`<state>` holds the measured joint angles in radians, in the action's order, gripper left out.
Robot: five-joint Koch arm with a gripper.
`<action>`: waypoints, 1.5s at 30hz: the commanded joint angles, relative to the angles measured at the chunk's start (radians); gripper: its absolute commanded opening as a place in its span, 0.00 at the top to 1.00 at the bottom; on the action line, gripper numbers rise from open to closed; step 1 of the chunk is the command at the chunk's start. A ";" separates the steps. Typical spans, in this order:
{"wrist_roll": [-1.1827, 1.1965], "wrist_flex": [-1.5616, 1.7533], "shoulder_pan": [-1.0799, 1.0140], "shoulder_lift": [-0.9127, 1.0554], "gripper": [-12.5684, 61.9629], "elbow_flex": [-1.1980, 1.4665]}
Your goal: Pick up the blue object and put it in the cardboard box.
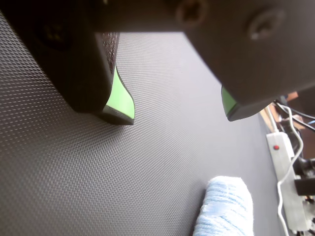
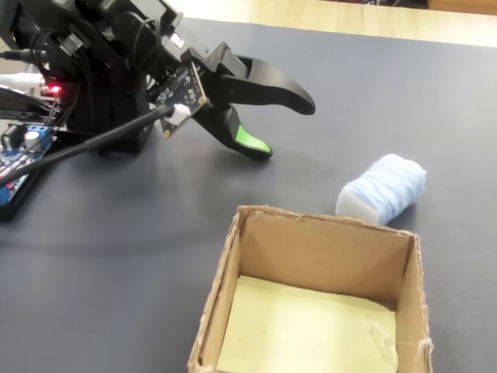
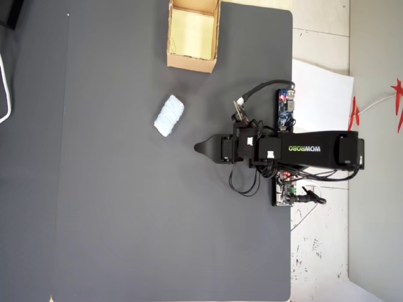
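Your hand (image 2: 287, 128) stands open and empty: in the fixed view the upper black finger arches above the lower one with its green pad (image 2: 250, 141), a clear gap between the tips, and in the wrist view the two green-lined fingertips (image 1: 120, 98) sit well apart with only bare mat between them. The hand hangs low, close over the dark textured mat (image 3: 126, 220) that covers the counter, the lower tip near the surface; you cannot tell whether it touches.

Take the cardboard box (image 2: 233, 256) as your landmark. In the fixed view the blue object (image 2: 384, 186), a pale blue roll of yarn, lies on its side on the mat just beyond the box's far right corner, apart from the wall. The hand sits beyond the box's far left corner, well apart from the roll. In the overhead view the roll (image 3: 169, 116) lies below the box (image 3: 192, 61), and the hand's tip (image 3: 200, 148) points toward the left, lower still and to the right of the roll. The box stands upright and open, its pale yellow floor bare.

In the wrist view the roll (image 1: 225, 206) shows at the bottom edge, below the right fingertip, with a white power strip (image 1: 288, 182) at the far right.
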<state>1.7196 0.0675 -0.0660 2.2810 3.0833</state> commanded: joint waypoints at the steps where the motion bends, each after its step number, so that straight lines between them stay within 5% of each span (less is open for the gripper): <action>1: 0.040 -0.071 0.006 0.086 0.37 0.035; 28: 0.000 0.365 -0.003 0.087 0.35 0.035; 45: -0.169 0.249 -0.064 0.087 0.37 -0.075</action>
<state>1.5923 0.3513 -0.1212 2.2810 3.0542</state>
